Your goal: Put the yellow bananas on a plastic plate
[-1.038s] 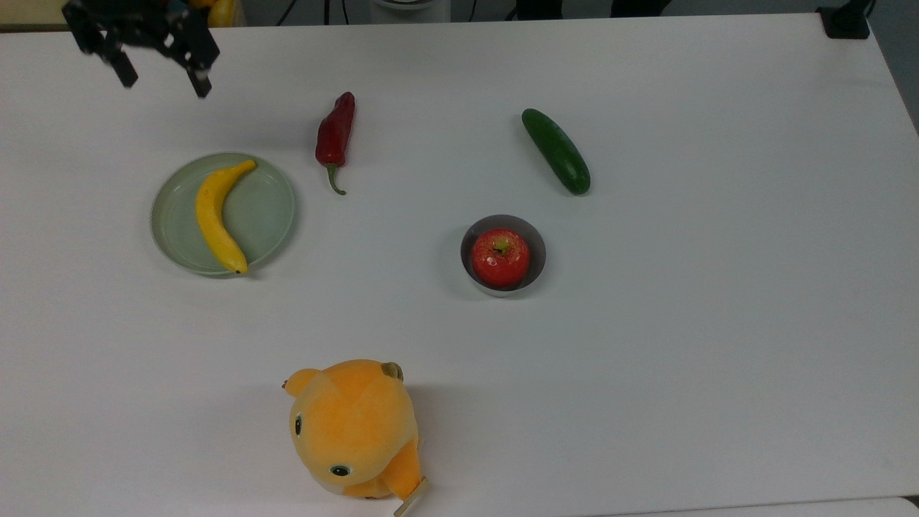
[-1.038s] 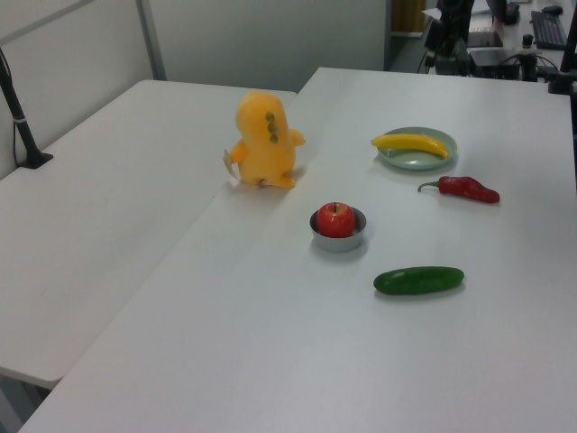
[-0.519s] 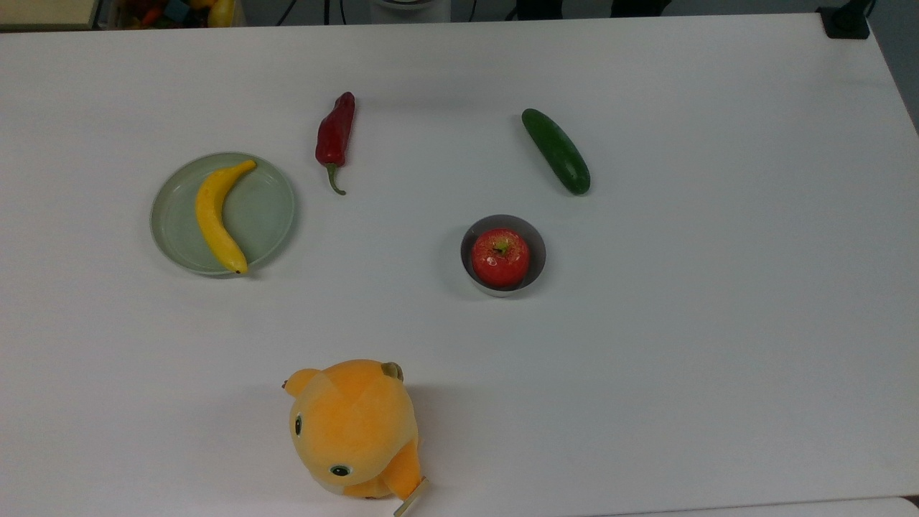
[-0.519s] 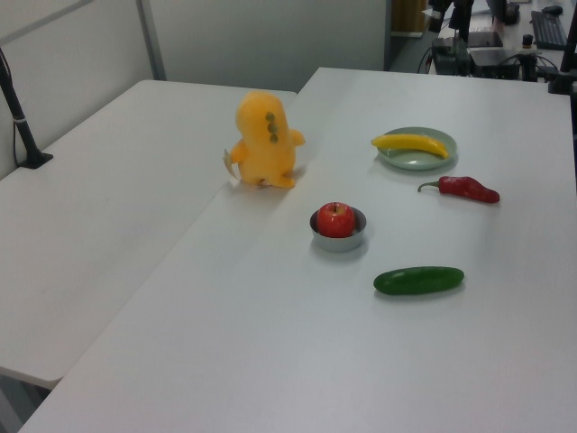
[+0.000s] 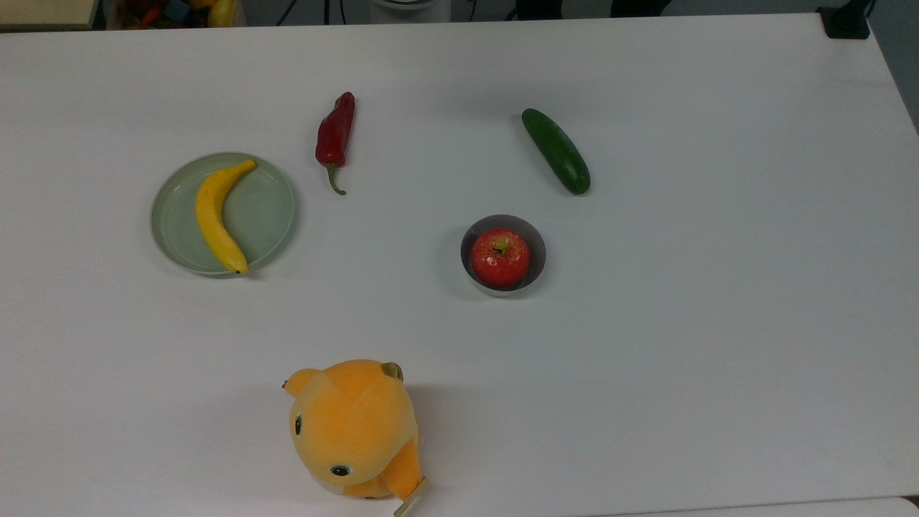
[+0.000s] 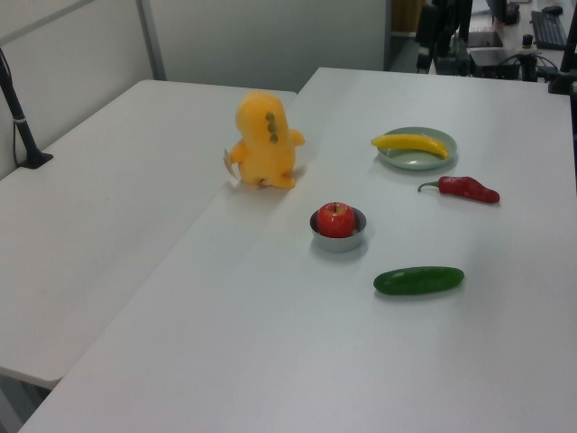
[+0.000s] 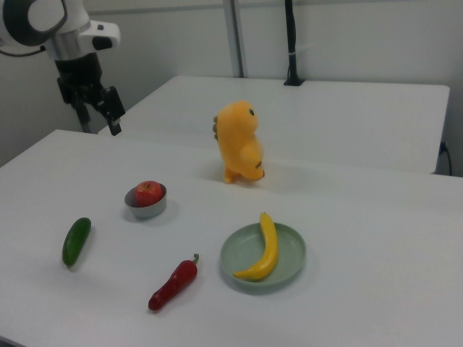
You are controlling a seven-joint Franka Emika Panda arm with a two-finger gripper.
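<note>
One white bench (image 5: pixel 646 359) carries everything. The claw (image 7: pixel 101 108) is seen raised at the right view's far left, well apart from the plate (its fingers spread wide); any withdrawal is best made high, so nothing is nudged. The mint plate (image 5: pixel 266 215) holds the yellow banana (image 5: pixel 213 219), its dark tip over the near rim. The grey bowl (image 5: pixel 502 220) holds the apple (image 5: pixel 500 257).

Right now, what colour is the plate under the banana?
Pale mint green plate, clearest in the top view; the banana is yellow.
</note>
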